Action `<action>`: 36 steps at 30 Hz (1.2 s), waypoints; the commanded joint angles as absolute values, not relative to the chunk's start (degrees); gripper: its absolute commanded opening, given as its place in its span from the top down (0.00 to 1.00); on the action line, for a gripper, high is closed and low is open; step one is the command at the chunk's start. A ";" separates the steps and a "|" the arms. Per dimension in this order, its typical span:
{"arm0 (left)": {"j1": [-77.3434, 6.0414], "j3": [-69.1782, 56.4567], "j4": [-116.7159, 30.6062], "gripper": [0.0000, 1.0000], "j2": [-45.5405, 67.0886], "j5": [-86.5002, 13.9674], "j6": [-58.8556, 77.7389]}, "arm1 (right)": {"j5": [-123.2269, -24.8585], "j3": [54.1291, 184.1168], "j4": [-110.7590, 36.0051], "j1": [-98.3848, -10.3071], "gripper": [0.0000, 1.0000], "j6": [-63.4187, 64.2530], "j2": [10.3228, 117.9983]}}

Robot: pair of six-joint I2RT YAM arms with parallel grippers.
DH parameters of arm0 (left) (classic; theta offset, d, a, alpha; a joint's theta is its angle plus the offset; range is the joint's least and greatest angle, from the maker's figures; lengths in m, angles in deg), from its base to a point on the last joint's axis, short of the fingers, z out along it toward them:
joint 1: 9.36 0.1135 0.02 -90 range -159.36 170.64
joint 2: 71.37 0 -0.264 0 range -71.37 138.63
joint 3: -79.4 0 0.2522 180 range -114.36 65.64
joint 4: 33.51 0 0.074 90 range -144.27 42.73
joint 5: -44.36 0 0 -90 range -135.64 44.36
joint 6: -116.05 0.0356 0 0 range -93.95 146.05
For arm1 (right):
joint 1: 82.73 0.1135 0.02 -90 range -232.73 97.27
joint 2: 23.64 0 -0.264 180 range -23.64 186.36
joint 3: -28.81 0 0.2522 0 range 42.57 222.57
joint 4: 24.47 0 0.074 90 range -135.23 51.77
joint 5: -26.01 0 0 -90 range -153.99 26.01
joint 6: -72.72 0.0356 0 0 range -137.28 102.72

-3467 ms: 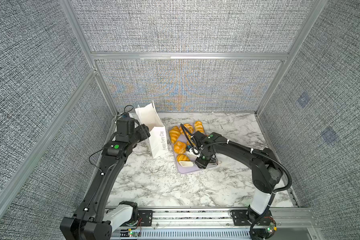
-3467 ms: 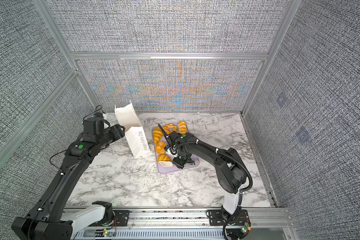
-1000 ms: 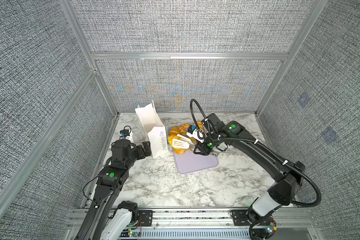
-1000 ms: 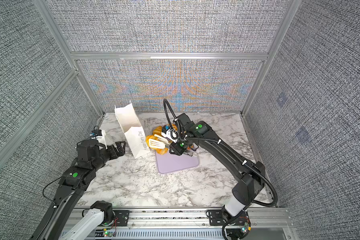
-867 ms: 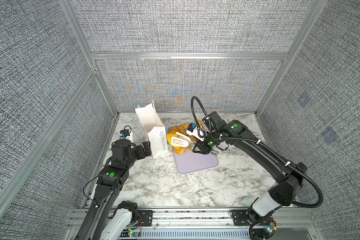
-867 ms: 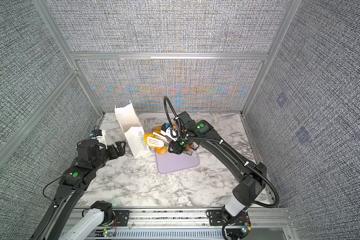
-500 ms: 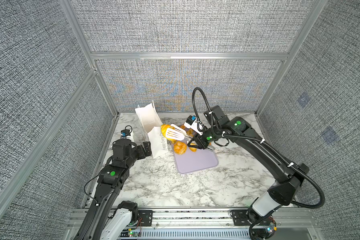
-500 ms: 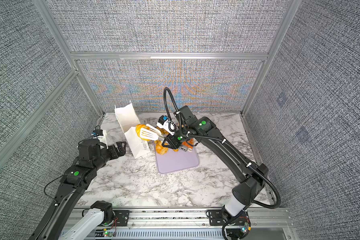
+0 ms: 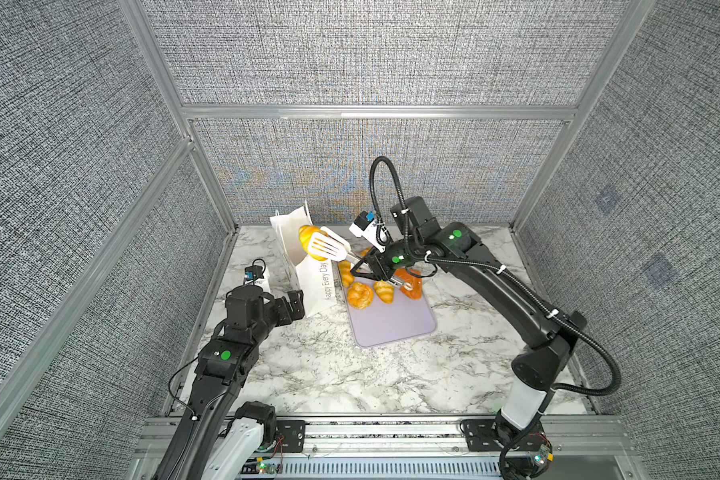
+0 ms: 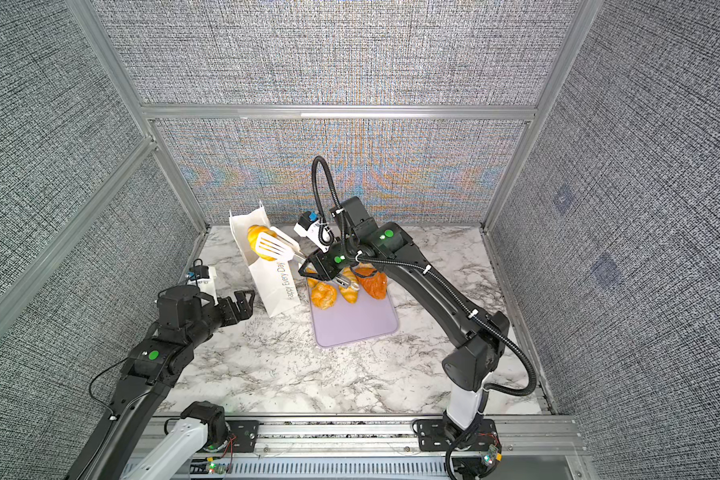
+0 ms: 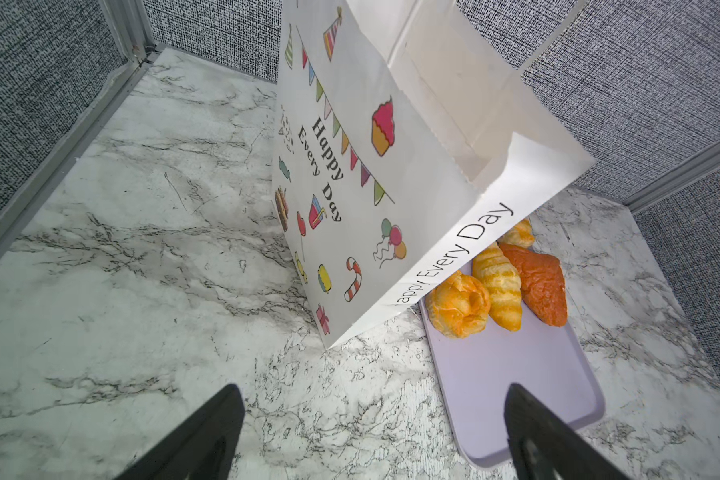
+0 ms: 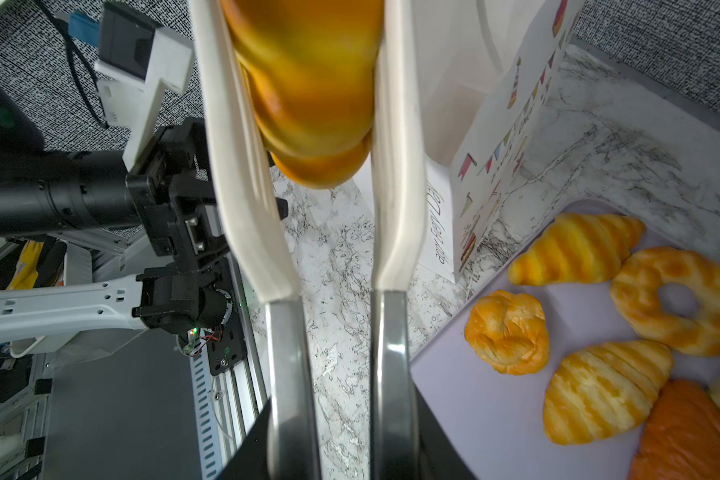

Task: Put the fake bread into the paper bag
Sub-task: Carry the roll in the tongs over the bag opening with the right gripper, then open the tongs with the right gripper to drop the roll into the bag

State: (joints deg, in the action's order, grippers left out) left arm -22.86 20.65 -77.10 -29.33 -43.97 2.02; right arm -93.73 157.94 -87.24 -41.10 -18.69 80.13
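The marble table (image 9: 329, 374) bears the paper bag (image 9: 313, 291) beside a lavender tray (image 9: 391, 324).

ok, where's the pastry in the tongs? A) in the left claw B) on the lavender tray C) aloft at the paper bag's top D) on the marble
C: the tongs in the right claw pinch the golden pastry aloft by the open top of the paper bag.

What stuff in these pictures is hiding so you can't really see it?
- Bottom of the paper bag inside: every view, hidden by its own walls, so any bread inside can't be counted.
- The striped pastry pinched in the tongs: right wrist view, blurred and cut off by the top edge.
- The ring pastry: both top views, mostly covered by the right end effector.
- One pastry behind the bag: left wrist view, only its end shows.
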 commanded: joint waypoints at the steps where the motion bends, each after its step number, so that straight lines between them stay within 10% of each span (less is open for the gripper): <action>1: -23.20 21.05 -75.43 0.01 -29.40 -43.79 2.13 | -94.91 160.33 -83.71 -40.62 0.64 -16.08 82.30; 36: -26.13 20.56 -74.90 0.01 -28.13 -47.92 2.45 | -75.97 175.37 -88.67 -36.67 0.51 -14.73 96.35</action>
